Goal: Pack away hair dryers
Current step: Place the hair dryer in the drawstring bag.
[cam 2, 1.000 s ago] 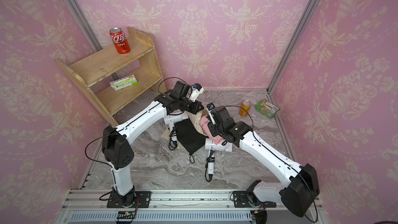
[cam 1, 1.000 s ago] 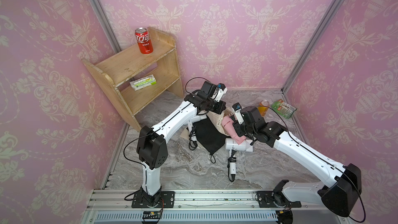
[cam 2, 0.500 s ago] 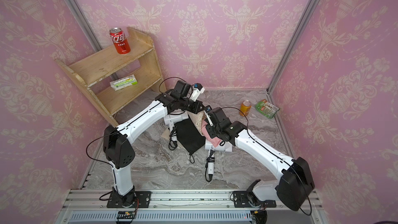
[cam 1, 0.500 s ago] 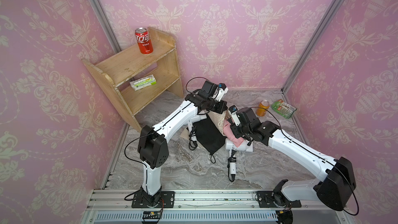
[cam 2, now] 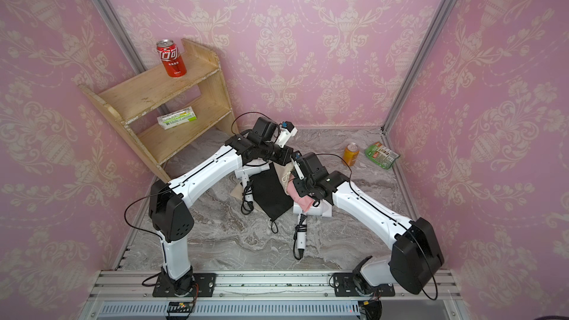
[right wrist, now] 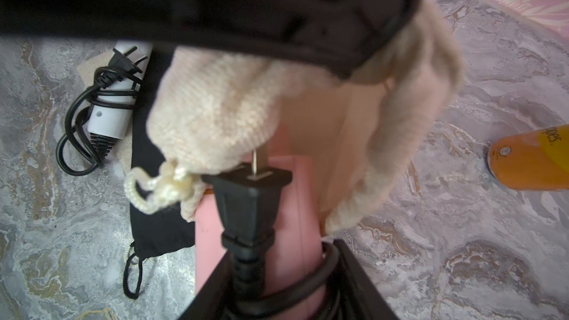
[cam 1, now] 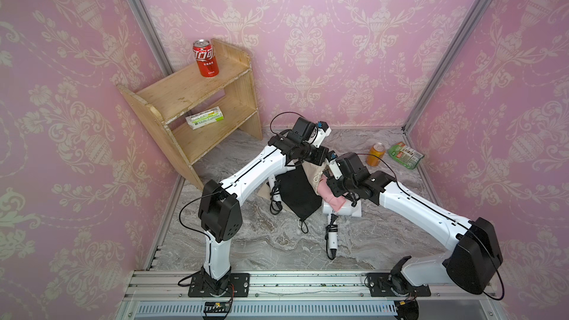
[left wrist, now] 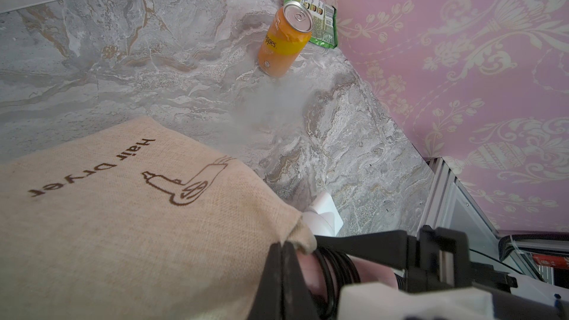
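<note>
My right gripper [right wrist: 280, 284] is shut on the pink hair dryer [right wrist: 295, 210] over its wrapped black cord. The dryer's front end sits in the open mouth of the beige pouch [right wrist: 215, 112]. My left gripper [left wrist: 284, 246] is shut on that pouch's rim and holds it up, as seen on the beige pouch [cam 1: 314, 170] in a top view. One white hair dryer [cam 1: 345, 210] lies on the floor under the pink one. Another white hair dryer [cam 1: 274, 184] lies beside a flat black pouch [cam 1: 300, 193].
A wooden shelf [cam 1: 197, 109] stands at the back left with a red can [cam 1: 205, 58] on top. An orange can [cam 1: 376, 154] and a green packet [cam 1: 405, 154] sit at the back right. The front white dryer's cord is wound around its handle.
My right arm has lowered the pink dryer into the mouth of the beige pouch. The left arm has hardly moved.
</note>
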Action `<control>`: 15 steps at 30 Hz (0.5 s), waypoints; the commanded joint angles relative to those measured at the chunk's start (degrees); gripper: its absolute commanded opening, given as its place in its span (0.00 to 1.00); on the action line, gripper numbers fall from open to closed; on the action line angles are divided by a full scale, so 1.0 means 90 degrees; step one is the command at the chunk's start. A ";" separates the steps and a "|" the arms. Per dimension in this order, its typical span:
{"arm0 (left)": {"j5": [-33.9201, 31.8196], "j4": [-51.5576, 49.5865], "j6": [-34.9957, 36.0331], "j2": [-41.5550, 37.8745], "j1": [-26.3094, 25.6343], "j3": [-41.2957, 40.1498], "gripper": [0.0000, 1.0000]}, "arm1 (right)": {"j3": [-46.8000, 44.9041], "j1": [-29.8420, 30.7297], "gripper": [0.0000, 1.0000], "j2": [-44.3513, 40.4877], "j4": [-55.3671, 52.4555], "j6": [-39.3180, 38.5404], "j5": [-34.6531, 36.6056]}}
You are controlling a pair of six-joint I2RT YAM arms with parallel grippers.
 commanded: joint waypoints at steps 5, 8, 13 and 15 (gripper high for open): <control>0.0063 0.0081 -0.0072 -0.0402 -0.0049 -0.0156 0.00 | -0.0047 -0.0439 0.36 -0.0266 0.0534 0.0625 -0.0830; 0.0064 0.0084 -0.0052 -0.0450 -0.0050 -0.0213 0.00 | -0.0025 -0.0575 0.36 -0.0272 0.0578 0.0775 -0.1034; 0.0082 0.0163 -0.0078 -0.0522 -0.0057 -0.0327 0.00 | 0.0115 -0.0673 0.36 -0.0237 0.0559 0.0942 -0.1249; 0.0104 0.0217 -0.0078 -0.0542 -0.0063 -0.0393 0.00 | 0.0152 -0.0729 0.36 -0.0220 0.0582 0.1050 -0.1351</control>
